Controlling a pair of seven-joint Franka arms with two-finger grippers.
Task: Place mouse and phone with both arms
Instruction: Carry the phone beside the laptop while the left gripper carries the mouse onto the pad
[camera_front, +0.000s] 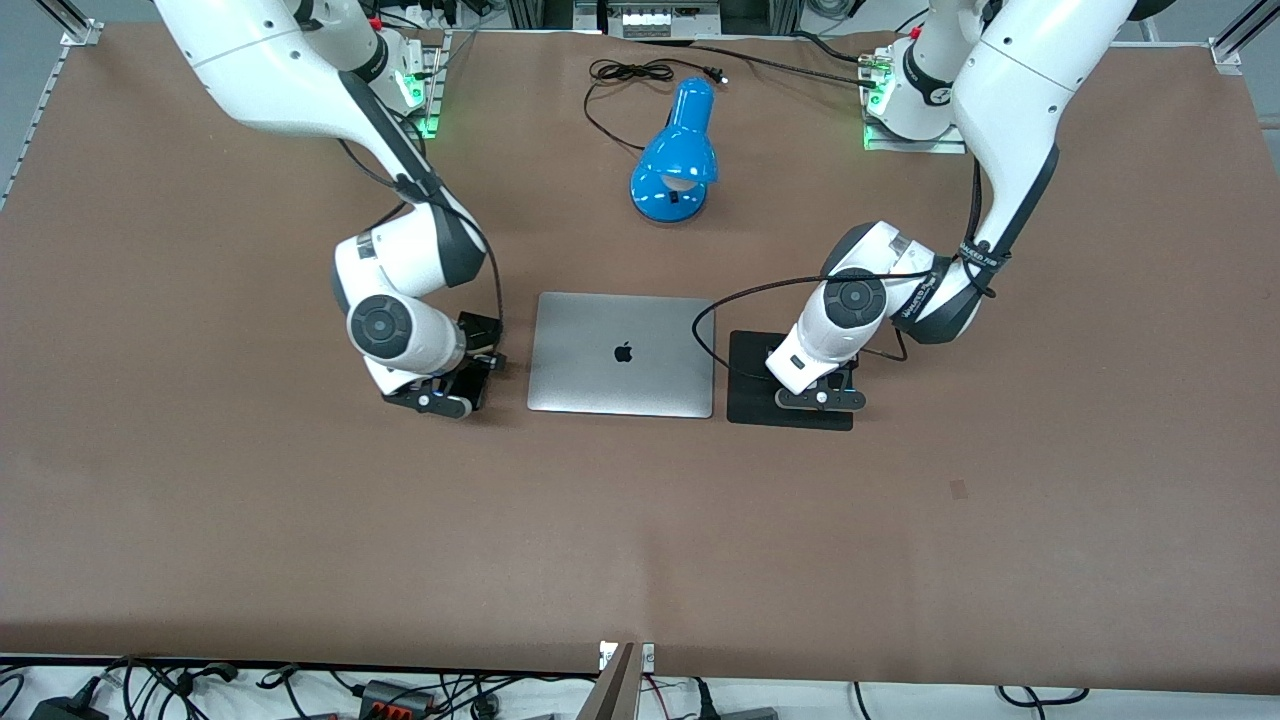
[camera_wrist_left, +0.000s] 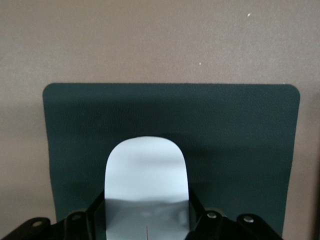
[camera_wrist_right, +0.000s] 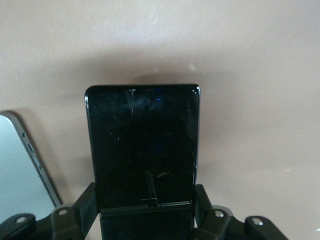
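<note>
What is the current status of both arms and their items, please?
Left claw shut on mouse, over mouse pad. Right claw shut on phone, beside laptop. Nothing in the way.

Matt cloth, glossy plastic, brushed metal

The table (camera_front: 200, 480) wears a matt brown covering, faintly creased; the laptop (camera_front: 620, 353) looks like satin brushed metal; the mouse pad (camera_wrist_left: 240, 130) is matt, finely grained dark material; the mouse (camera_wrist_left: 146, 170) is smooth pale plastic with a soft sheen; the phone (camera_wrist_right: 144, 145) has a glossy, smudged black face; the lamp (camera_front: 677, 160) is shiny blue.
</note>
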